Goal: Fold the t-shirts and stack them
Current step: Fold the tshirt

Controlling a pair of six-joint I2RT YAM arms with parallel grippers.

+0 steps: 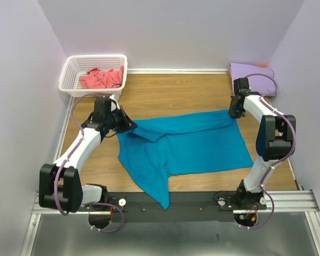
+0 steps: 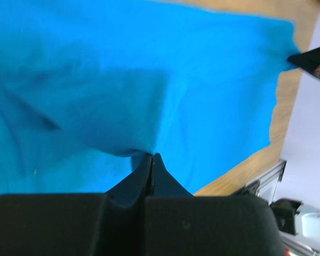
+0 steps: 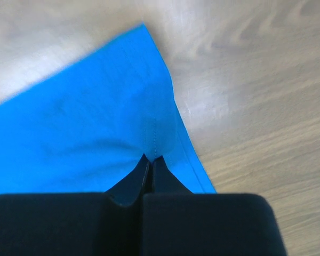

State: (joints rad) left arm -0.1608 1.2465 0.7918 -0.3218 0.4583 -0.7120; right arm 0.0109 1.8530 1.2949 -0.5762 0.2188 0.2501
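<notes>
A teal-blue t-shirt [image 1: 186,146] lies spread across the middle of the wooden table, one part trailing toward the near edge. My left gripper [image 1: 132,126] is shut on its far left corner; in the left wrist view the jaws [image 2: 151,156] pinch a fold of the teal cloth [image 2: 149,80]. My right gripper [image 1: 234,113] is shut on the far right corner, and the right wrist view shows its jaws [image 3: 151,158] closed on the hemmed edge of the cloth [image 3: 96,117]. A coral-pink t-shirt [image 1: 101,78] sits crumpled in the basket. A pale lavender t-shirt [image 1: 252,74] lies at the far right corner.
The white lattice basket [image 1: 74,66] stands at the far left corner of the table [image 1: 170,93]. Purple walls close in the left, back and right sides. A metal rail [image 1: 293,200] with the arm bases runs along the near edge.
</notes>
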